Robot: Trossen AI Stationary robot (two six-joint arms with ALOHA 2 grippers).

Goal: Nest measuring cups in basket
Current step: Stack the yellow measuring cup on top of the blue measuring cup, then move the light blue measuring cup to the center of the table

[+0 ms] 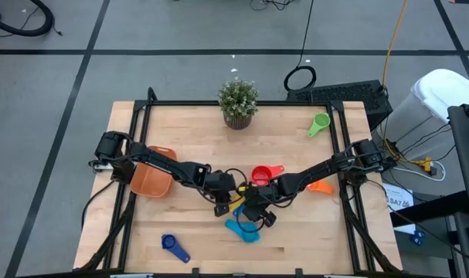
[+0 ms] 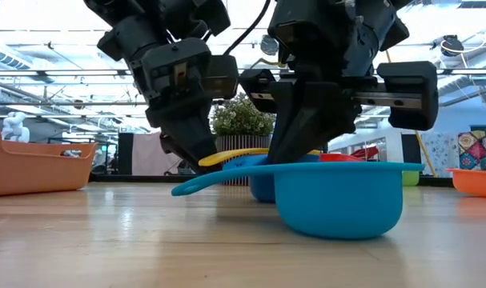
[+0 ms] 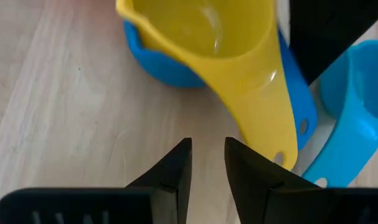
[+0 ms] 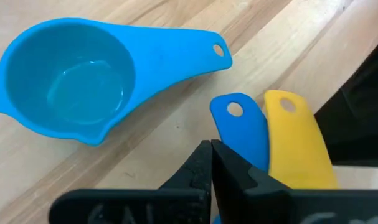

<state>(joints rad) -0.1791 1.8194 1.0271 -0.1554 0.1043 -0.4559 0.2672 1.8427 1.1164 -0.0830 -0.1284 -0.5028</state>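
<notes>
Both arms meet over the middle of the wooden table (image 1: pixel 296 239). The left gripper (image 3: pixel 207 163) hangs just short of the handle tips with its fingers slightly apart and nothing between them. The right gripper (image 4: pixel 211 163) is closed and empty, its tips just beside the same handles.

The yellow plastic measuring cup (image 3: pixel 220 43) sits nested in the blue plastic measuring cup (image 3: pixel 157 62), their flat handles lying side by side. The larger light blue plastic measuring cup (image 4: pixel 76 81) rests just near of them, upright. The red measuring cup (image 1: pixel 263 174) lies just far of the grippers, the small orange one (image 1: pixel 321 186) to the right, the green one (image 1: pixel 319 123) at the far right, and the dark blue one (image 1: pixel 174 245) at the near left. The shallow orange plastic basket (image 1: pixel 151 179) stands to the left, partly under the left arm.

These scoops look light, stiff and glossy, so they will likely skid or tip when nudged. The thin flat handle is the best hold, pinched across its faces near the bowl; the rounded bowl would probably slip out
</notes>
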